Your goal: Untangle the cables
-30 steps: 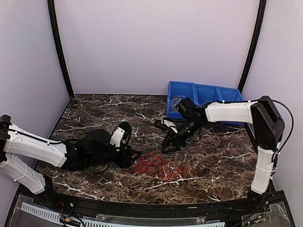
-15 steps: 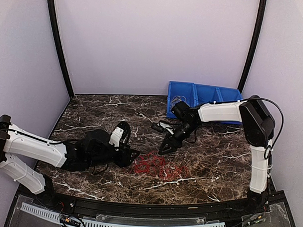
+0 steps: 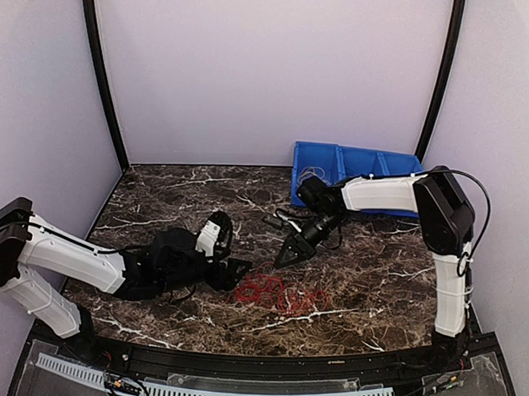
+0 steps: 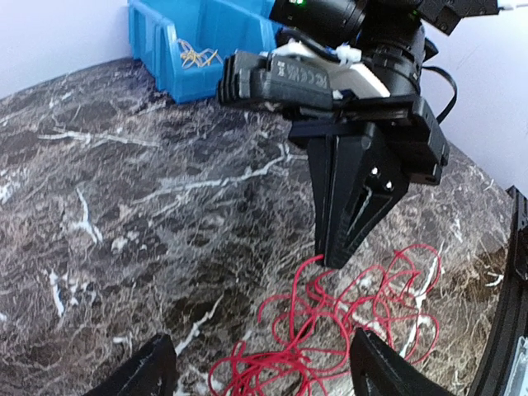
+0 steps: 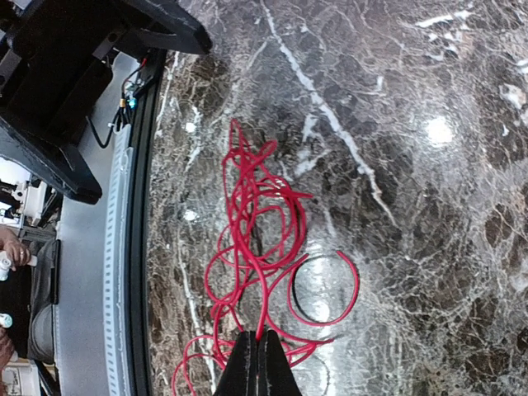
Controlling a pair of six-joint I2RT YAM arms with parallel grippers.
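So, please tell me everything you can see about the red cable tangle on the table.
The red cable tangle is thin flexible wire with a smooth skin, wound in many loose overlapping loops. It lies on the dark marble table, near the front middle. The shut right gripper pinches one strand at its far edge. The open left gripper faces its left side; contact cannot be told.

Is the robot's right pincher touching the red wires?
Touching. In the right wrist view, the right gripper has its fingers shut on a strand of the red cables, which runs straight into their tips.
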